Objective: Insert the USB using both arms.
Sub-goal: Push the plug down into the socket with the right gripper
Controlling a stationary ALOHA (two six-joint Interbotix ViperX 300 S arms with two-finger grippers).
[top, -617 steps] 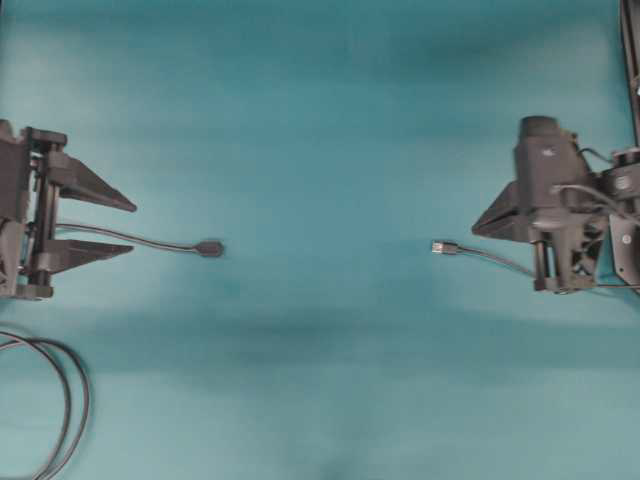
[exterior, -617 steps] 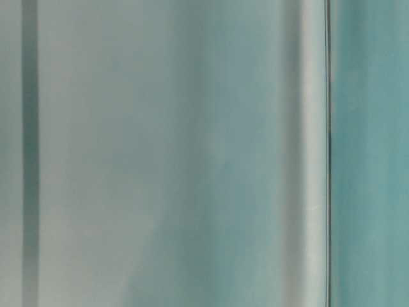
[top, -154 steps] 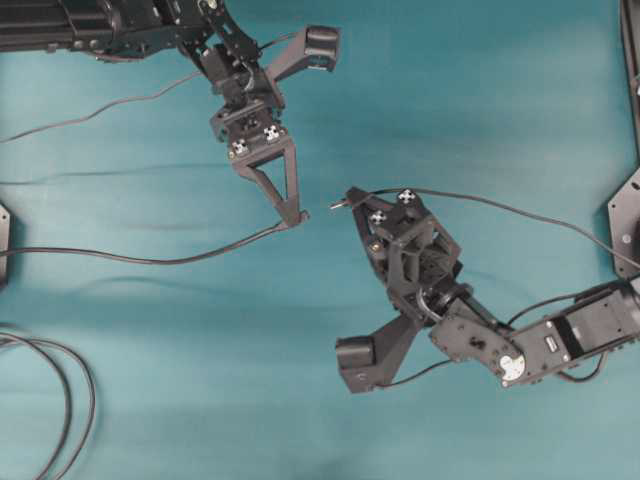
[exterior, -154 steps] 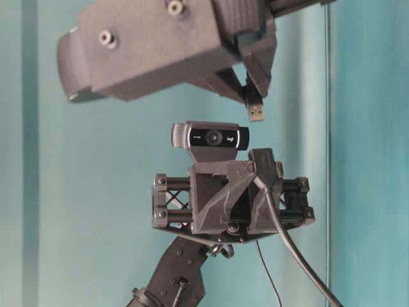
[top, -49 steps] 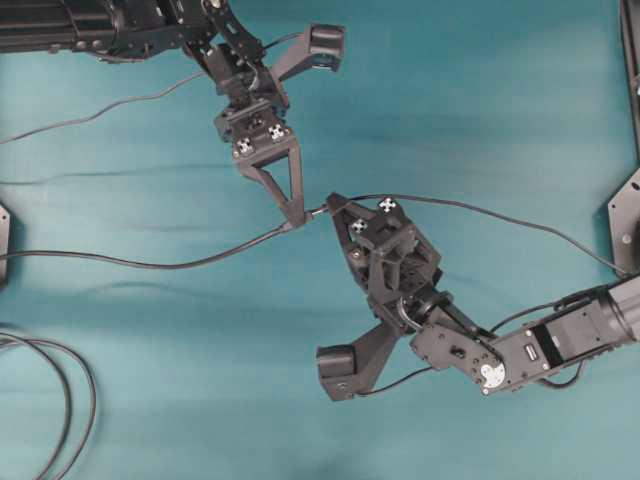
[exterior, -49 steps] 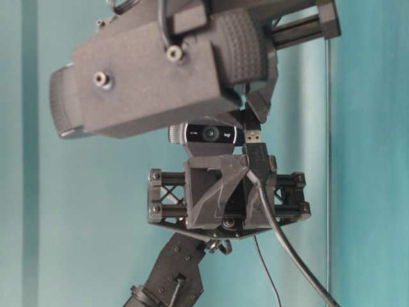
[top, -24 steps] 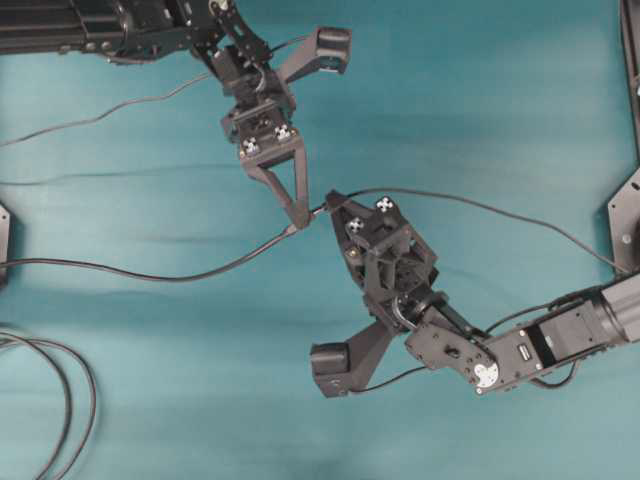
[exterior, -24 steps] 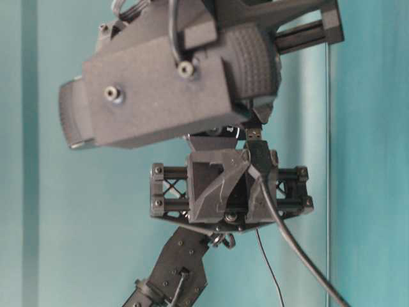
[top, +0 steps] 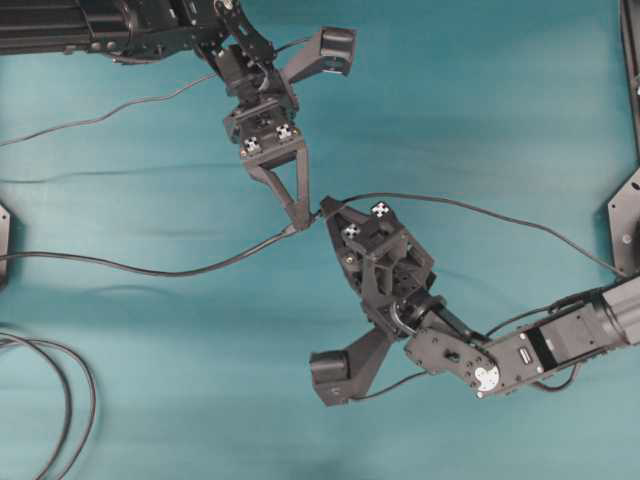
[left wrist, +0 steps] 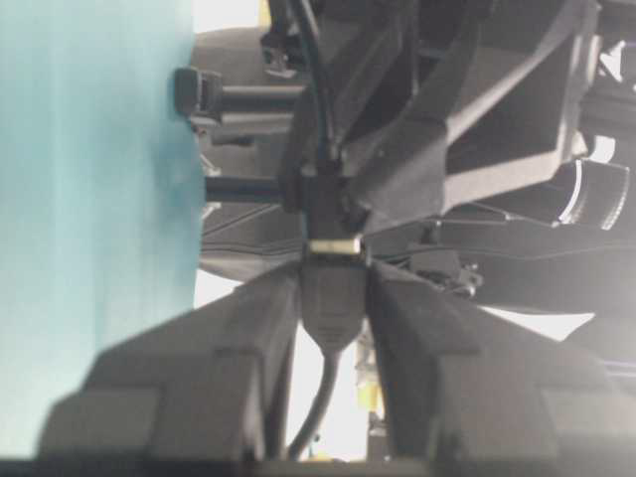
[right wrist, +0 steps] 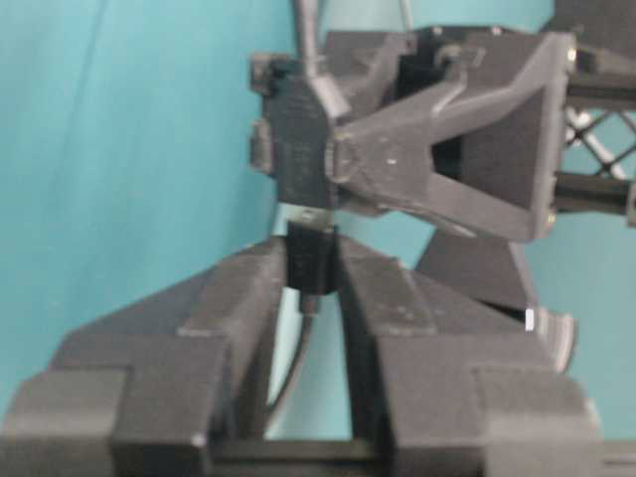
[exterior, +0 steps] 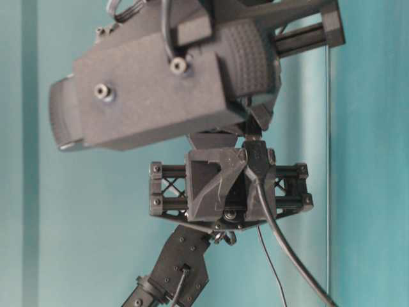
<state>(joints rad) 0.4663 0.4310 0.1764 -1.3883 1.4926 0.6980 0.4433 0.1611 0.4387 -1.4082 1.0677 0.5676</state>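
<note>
The USB [right wrist: 310, 266] has a short dark body pinched between the fingers of my right gripper [right wrist: 310, 243], which is shut on it. Its silvery tip [left wrist: 333, 244] shows only as a thin strip sunk into the black socket [left wrist: 333, 298]. My left gripper [left wrist: 333, 276] is shut on that socket. In the overhead view the left gripper [top: 299, 221] points down and the right gripper [top: 326, 209] points up-left, tips meeting mid-table. At table level the socket [exterior: 256, 158] sits just under the right arm's bulk.
The socket's thin cable [top: 150, 269] trails left across the teal table [top: 480, 80]. The USB's cable [top: 500, 212] arcs right toward a black base [top: 626, 222]. A thicker looped cable [top: 68, 400] lies at the lower left.
Over the last second the two grippers stayed close together. The silver tip, plainly bare above the socket before, has slid into it until only a sliver shows.
</note>
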